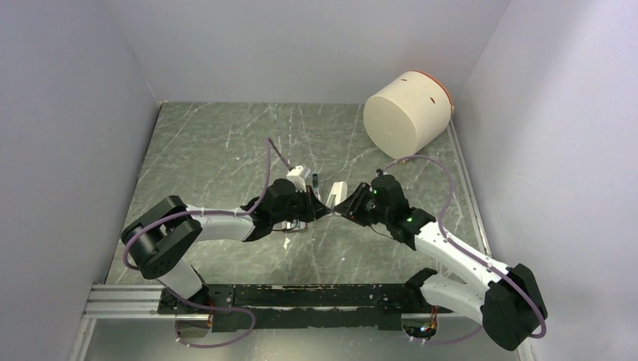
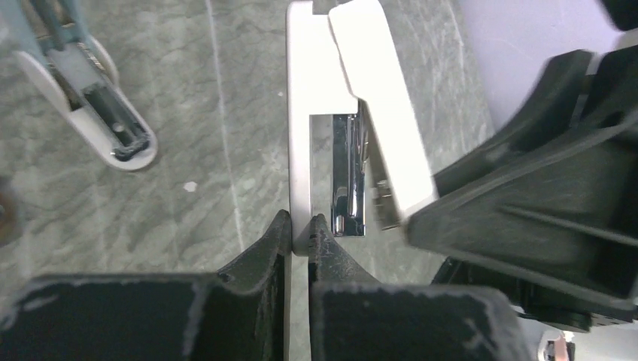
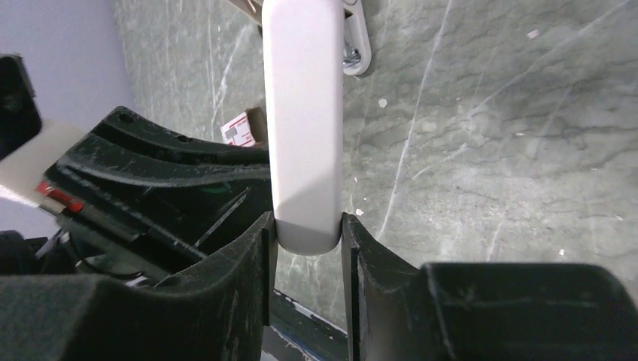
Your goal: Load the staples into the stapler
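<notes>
Two claws: both of mine meet at the stapler (image 2: 374,105), one gripping its plate, the other its arm.
Left claw (image 2: 301,229): clenched on the edge of the stapler's thin white plate, with the fingers almost meeting across it.
Right claw (image 3: 308,226): grasping the rounded end of the stapler's broad white arm, one pad on each side.
Counter (image 1: 226,150): grey-green with a stone look, pale veins and scratches; a white scrap (image 1: 287,244) lies just on the near side of the stapler.
Room: pale walls (image 1: 75,113) close in three sides, and a metal rail (image 1: 301,295) runs along the near edge, well to the near side of the stapler.
Drum (image 1: 405,113): cream with an orange rim, tipped on its side, far beyond the stapler and to its right, by the right wall.
Left wrist view alone: a chrome magazine (image 2: 347,173) shows between the stapler's plate and arm. A white oval-nosed piece (image 2: 113,128) with a dark channel lies on the counter to the stapler's left.
Right wrist view alone: a red-and-white box (image 3: 242,129) sits on the counter left of the stapler's arm, partly behind my left arm.
Top view alone: the drum and the rail.
Staples: I cannot pick them out for certain. A small red bit (image 3: 60,199) shows left of the stapler in the right wrist view, too unclear to name.
</notes>
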`<action>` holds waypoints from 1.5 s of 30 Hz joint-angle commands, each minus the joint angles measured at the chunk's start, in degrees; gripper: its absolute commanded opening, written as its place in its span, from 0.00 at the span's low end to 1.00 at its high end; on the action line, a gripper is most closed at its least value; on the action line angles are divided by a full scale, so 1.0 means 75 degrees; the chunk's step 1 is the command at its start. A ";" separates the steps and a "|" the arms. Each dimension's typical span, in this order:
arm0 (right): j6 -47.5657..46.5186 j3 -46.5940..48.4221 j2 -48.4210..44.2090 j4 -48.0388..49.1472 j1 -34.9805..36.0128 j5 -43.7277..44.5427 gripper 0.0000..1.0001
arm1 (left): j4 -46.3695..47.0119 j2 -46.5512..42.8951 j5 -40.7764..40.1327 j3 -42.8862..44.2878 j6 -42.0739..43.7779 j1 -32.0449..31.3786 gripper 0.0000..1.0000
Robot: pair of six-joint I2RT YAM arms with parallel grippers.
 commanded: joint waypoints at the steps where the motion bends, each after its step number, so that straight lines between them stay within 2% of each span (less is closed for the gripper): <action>1: -0.0251 0.0445 -0.0474 -0.0720 -0.0298 0.1224 0.18 | -0.0125 0.0188 0.0121 -0.0176 0.0543 -0.0020 0.05; 8: -0.0359 0.0705 -0.0906 -0.1502 -0.0376 0.2124 0.18 | 0.0016 0.0496 0.0305 -0.0248 0.0576 -0.0019 0.05; 18: -0.1029 0.1313 -0.0697 -0.2099 -0.0512 0.3387 0.22 | -0.0100 0.0614 0.0709 -0.0157 0.0575 -0.0041 0.05; 25: -0.1419 0.1491 -0.0336 -0.2091 -0.0746 0.3461 0.26 | -0.0041 0.0659 0.0922 -0.0163 0.0695 -0.0231 0.05; 33: -0.1344 0.0939 -0.0284 -0.1929 -0.0890 0.3634 0.27 | 0.0159 0.0793 0.1292 -0.0204 0.0625 -0.0444 0.05; 45: -0.1277 0.0553 0.0095 -0.1758 -0.0949 0.3178 0.30 | 0.0307 0.1288 0.1608 -0.0168 -0.0472 -0.0552 0.05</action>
